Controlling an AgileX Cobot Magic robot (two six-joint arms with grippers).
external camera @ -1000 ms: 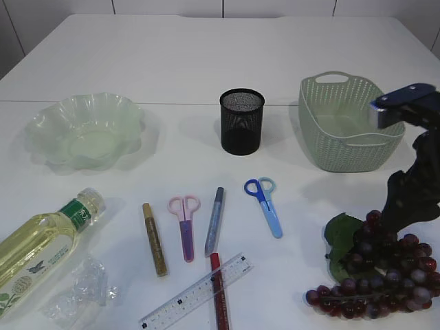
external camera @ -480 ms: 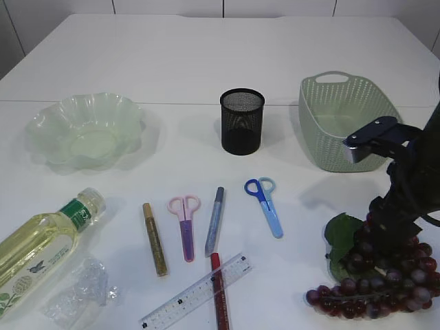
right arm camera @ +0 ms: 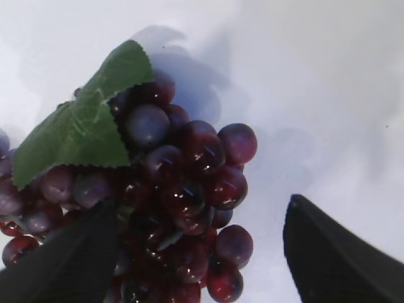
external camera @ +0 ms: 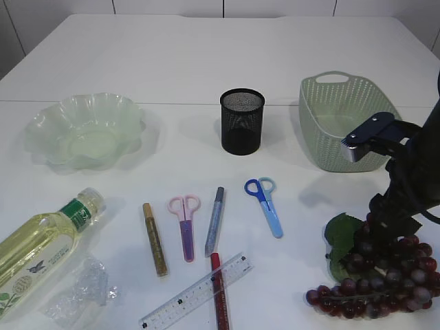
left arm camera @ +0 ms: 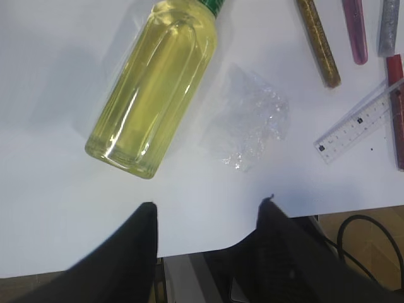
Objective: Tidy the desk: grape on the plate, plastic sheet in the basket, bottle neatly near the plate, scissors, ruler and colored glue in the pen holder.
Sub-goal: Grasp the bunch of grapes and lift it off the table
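The dark purple grape bunch with a green leaf lies at the front right. My right gripper stands open straddling its top. In the right wrist view the grape lies against one finger, with a gap to the other. My left gripper hangs open and empty over the table's front edge, short of the bottle and the crumpled plastic sheet. Pink scissors, blue scissors, a ruler and colored glue sticks lie front centre.
The pale green plate is at the back left. A black mesh pen holder stands at the back centre and the green basket at the back right. The bottle and plastic sheet lie front left.
My right arm has come down from basket height onto the top of the grape bunch. Nothing else on the table has moved.
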